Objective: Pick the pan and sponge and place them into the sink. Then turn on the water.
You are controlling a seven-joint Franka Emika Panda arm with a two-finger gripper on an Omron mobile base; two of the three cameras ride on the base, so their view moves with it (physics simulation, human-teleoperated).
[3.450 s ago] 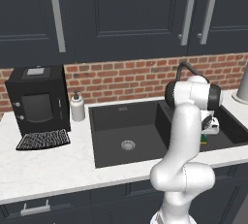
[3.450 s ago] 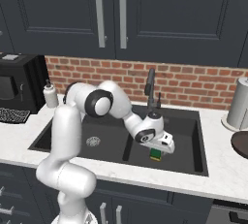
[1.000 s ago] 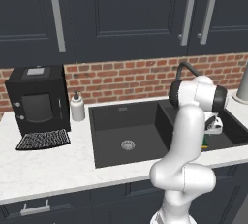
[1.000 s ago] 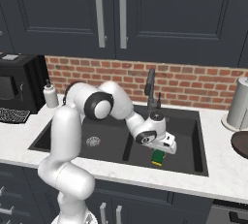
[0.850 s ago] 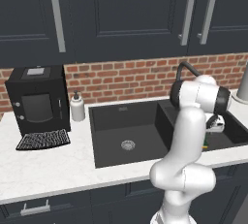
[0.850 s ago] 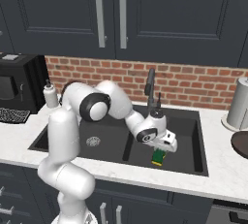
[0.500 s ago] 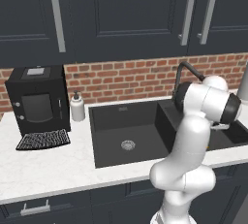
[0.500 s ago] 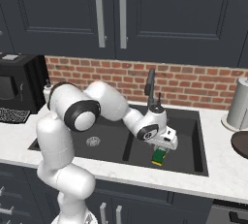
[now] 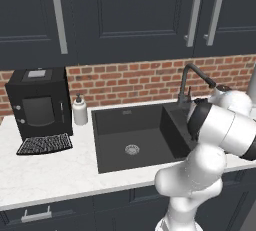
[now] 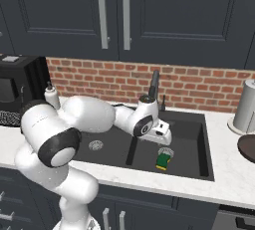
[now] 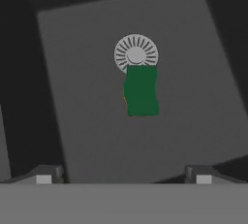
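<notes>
Since 3.5 s ago: end effector (image 10: 166,140) has let go and lifted off the sponge (image 10: 163,160) | now: fingers spread wide, empty | sponge lies on right basin floor of sink (image 10: 199,172), touching drain (image 11: 136,53) at its 6 o'clock | risk: we judge it may block drainage — and the pan, unplaced, could land on it.

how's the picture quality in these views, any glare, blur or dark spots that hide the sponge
Hand view: soft and flat-lit, no glare, yet the green rectangular sponge stands out clearly beside the round metal drain on the matte black sink floor. Right base view: sharp and evenly lit, sponge visible. Left base view: the white arm covers that basin.
</notes>
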